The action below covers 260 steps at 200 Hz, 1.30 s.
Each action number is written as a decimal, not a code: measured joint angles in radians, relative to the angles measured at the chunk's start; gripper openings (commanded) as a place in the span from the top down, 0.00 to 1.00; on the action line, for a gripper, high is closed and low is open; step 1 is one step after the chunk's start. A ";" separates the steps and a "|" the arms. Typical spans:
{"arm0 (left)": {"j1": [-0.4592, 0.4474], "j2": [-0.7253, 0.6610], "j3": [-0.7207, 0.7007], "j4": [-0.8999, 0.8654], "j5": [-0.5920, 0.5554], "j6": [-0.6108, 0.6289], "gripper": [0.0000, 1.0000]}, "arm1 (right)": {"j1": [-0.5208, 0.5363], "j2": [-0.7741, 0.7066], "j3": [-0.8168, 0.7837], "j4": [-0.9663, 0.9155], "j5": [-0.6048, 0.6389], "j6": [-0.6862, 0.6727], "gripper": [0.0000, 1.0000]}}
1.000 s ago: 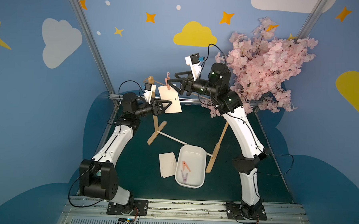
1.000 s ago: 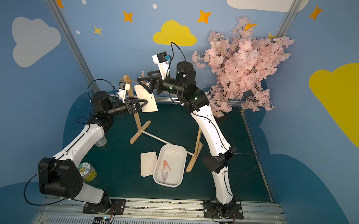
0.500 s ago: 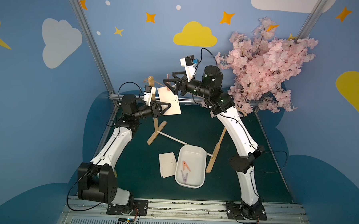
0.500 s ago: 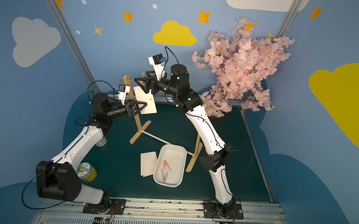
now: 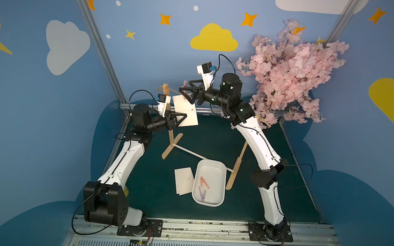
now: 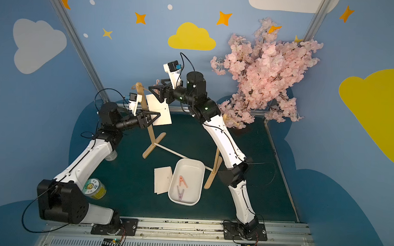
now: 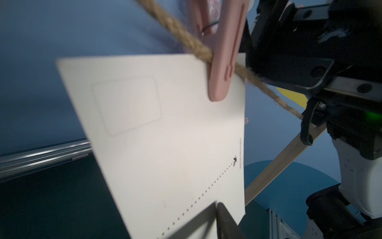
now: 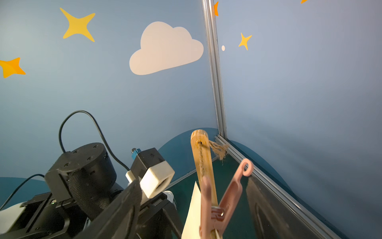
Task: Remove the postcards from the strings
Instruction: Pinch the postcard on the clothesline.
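One postcard [image 5: 191, 111] hangs with its lower corner at the left gripper [image 5: 184, 116].

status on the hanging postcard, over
left hand at lower edge of white rectangular paper postcard, grip unclear. right hand open, astride pink plastic clothespin. card pinned on brown jute string; light wooden post close beside left hand.

You see card [image 5: 186, 114] hanging from string [image 5: 173, 91], pink peg [image 5: 185, 83] at its top edge. Right gripper [image 5: 184, 86]: jaws spread, one either side of peg. Left gripper [image 5: 184, 117] at card's lower edge; grip unclear. Loose cards [image 5: 184, 181] lie flat, touching tray [image 5: 216, 174]; two pegs [image 5: 203, 182] inside.
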 measured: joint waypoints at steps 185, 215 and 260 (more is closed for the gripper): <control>0.000 -0.016 -0.032 -0.008 -0.044 0.050 0.92 | -0.006 0.018 0.000 0.032 -0.001 0.001 0.18; 0.000 -0.016 -0.032 -0.008 -0.043 0.054 0.92 | -0.011 0.018 0.000 0.053 -0.011 0.003 0.18; 0.000 -0.017 -0.032 -0.016 -0.040 0.069 0.94 | -0.018 0.023 0.006 0.081 -0.032 0.005 0.17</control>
